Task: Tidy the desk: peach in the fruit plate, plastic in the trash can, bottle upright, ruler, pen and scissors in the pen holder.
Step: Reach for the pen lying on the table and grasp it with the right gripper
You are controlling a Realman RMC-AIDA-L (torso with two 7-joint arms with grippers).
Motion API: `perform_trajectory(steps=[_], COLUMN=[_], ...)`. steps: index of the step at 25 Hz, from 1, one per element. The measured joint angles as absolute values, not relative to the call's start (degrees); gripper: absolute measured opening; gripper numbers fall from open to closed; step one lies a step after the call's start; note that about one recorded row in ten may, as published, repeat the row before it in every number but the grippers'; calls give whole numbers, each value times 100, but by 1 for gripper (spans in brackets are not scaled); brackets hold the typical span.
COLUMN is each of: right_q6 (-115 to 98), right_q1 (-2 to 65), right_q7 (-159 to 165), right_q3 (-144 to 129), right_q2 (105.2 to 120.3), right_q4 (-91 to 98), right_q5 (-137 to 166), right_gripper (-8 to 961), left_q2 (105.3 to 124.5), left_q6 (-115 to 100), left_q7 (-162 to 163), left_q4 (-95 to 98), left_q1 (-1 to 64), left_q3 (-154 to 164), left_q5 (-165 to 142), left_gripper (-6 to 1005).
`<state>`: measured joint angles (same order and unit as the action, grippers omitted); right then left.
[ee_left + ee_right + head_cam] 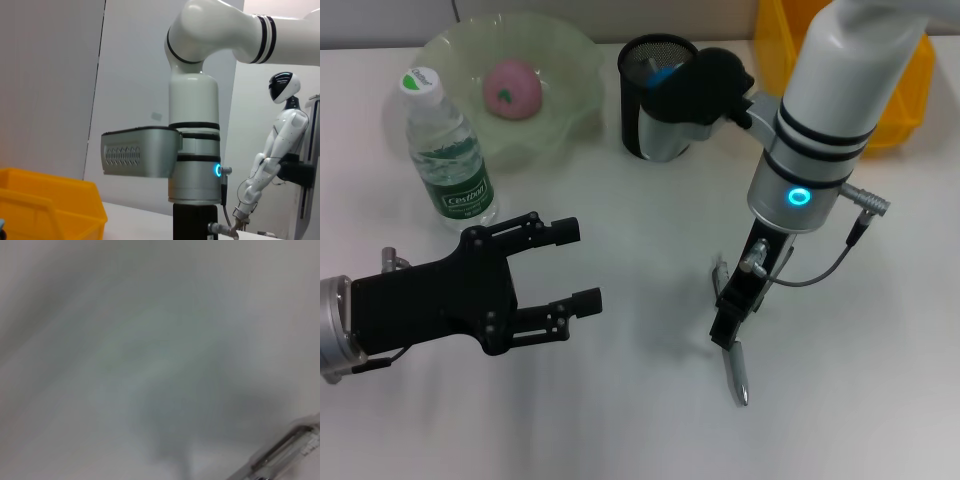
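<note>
On the desk (620, 420) we see peach (512, 88) plated, bottle (448, 155) upright; pen (738, 372) remains. Right hand (730, 325) sits over it, grip unclear; left hand (565, 270) spread, idle.

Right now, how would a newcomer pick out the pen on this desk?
Start at the right gripper hanging over the white desk. The pen lies on the desk directly beneath it: a slim grey stick, the only loose item there.

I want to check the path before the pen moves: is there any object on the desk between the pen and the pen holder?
Nothing visible on the desk lies between the pen, under the right gripper, and the pen holder. Only the right arm's own body hangs over that stretch.
</note>
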<state>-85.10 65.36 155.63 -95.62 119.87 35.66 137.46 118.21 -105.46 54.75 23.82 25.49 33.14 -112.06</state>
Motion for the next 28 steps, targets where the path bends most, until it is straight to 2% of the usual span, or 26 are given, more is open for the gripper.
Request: perform_trajectory(steps=[28], right_q6=[-7969], right_q1=[6525], right_q7=[15819], right_q3=[-10576], right_q2=[11988], right_q4=[3690], right_q5=[13393], right_gripper=[526], left_q2=[11830], left_q6=[-10596], left_q7=[5449], left_q4=[2382], left_q1=[2540], left_q3=[3358], left_q5=[-11206], left_gripper=[787])
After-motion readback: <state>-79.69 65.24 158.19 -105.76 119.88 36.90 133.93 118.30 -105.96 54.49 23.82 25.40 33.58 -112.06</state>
